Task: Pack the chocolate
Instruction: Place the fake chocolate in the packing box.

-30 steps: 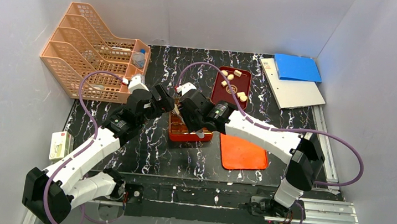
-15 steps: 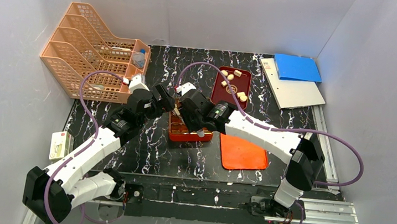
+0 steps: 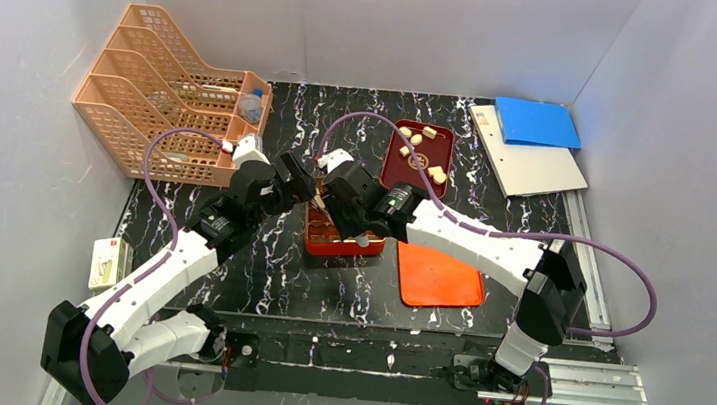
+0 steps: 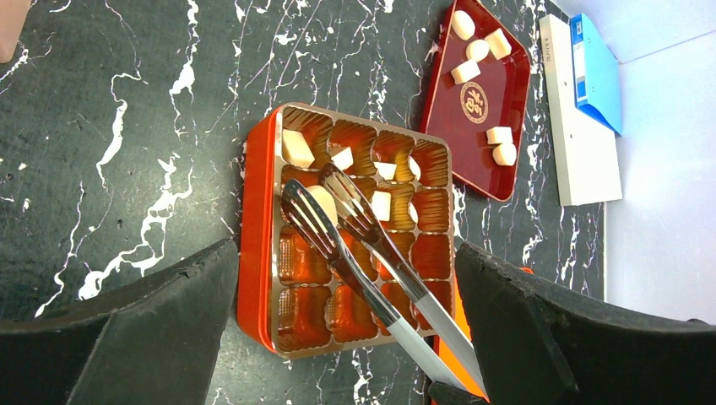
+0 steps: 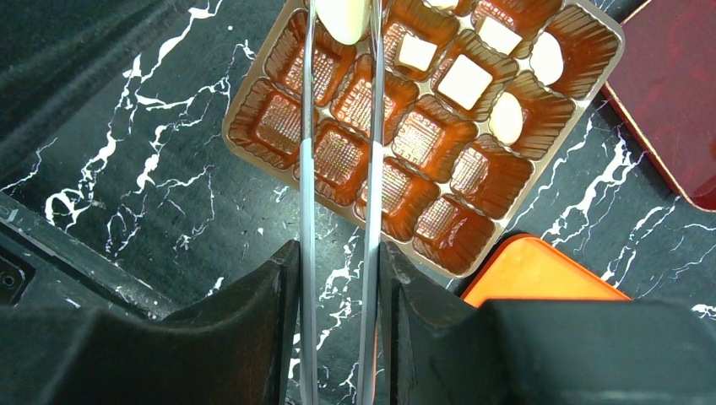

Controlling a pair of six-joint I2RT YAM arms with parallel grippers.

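Reaching from 4 o'clock, right gripper [image 5: 338,278] clamped on tongs [image 5: 306,169] pinching chocolate [image 5: 342,17] above box [image 5: 422,135]; at 10 o'clock, left gripper [image 4: 346,283] wide.

Left arm [image 3: 173,258]: stretched forward and rightward over the table.
Left gripper [image 4: 346,253]: jaws spread wide, holding nothing.
Right arm [image 3: 476,243]: bent at elbow, forearm running leftward.
Right gripper [image 5: 339,253]: fingers clamped on tongs [image 5: 306,169], close beside the left gripper.
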